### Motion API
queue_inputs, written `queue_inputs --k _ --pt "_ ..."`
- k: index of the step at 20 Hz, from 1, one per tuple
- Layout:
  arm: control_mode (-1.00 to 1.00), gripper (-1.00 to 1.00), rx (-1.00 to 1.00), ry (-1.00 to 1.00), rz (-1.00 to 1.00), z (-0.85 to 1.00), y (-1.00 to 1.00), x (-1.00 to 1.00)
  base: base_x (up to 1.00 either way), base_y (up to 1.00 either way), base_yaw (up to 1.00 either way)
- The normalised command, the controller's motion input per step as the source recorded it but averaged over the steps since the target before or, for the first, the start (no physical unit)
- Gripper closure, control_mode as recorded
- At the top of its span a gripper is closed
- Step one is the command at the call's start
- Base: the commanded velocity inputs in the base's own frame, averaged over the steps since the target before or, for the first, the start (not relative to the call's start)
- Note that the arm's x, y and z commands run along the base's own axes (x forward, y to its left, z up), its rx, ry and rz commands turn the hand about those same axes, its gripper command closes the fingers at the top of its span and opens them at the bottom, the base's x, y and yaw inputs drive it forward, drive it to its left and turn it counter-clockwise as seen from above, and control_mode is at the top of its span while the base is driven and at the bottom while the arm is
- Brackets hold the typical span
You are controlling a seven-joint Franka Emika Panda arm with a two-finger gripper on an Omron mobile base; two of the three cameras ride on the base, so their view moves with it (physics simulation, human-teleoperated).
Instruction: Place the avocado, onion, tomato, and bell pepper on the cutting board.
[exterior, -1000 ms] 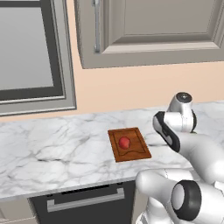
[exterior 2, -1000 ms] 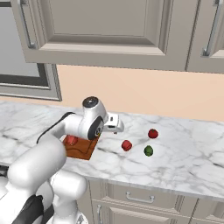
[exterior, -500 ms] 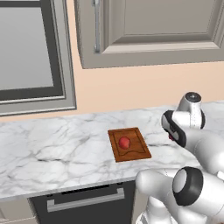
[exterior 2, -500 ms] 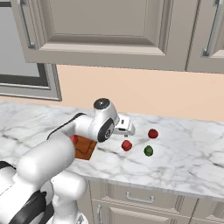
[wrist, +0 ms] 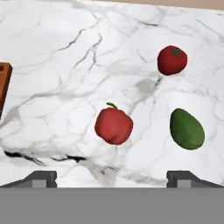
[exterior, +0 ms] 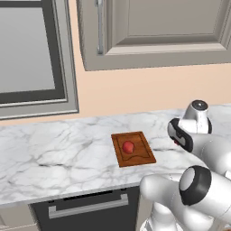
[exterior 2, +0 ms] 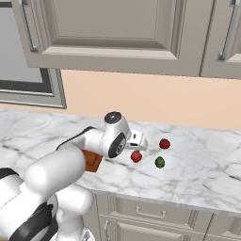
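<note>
Hovering over the marble counter, the gripper stands released, jaws spread wide and empty above the bell pepper. The avocado and tomato lie just beside the pepper, well apart from the cutting board. One red round item rests at the board's centre.

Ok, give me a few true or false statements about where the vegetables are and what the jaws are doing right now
1. One red item lies on the cutting board. True.
2. The avocado is on the board. False: it lies on the marble counter.
3. The gripper holds the bell pepper. False: its jaws are open and empty above it.
4. The tomato is on the counter. True.
</note>
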Motion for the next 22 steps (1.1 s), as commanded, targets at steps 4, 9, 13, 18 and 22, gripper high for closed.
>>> queue_inputs --k 4,9,13,18,22 --pt "-1.00 -1.00 0.00 0.00 -0.01 -0.07 -0.09 0.21 0.00 0.00 0.00" --pt "-1.00 -1.00 0.00 0.02 0.00 -0.06 0.00 0.28 0.00 0.00 0.00" --pt "-1.00 -1.00 0.00 0.04 -0.01 -0.19 -0.08 0.08 0.00 0.00 0.00" --pt "-1.00 -1.00 0.00 0.07 -0.01 -0.21 -0.05 0.10 0.00 0.00 0.00" --pt "-1.00 -1.00 0.00 0.05 -0.01 -0.27 0.00 0.03 0.00 0.00 0.00"
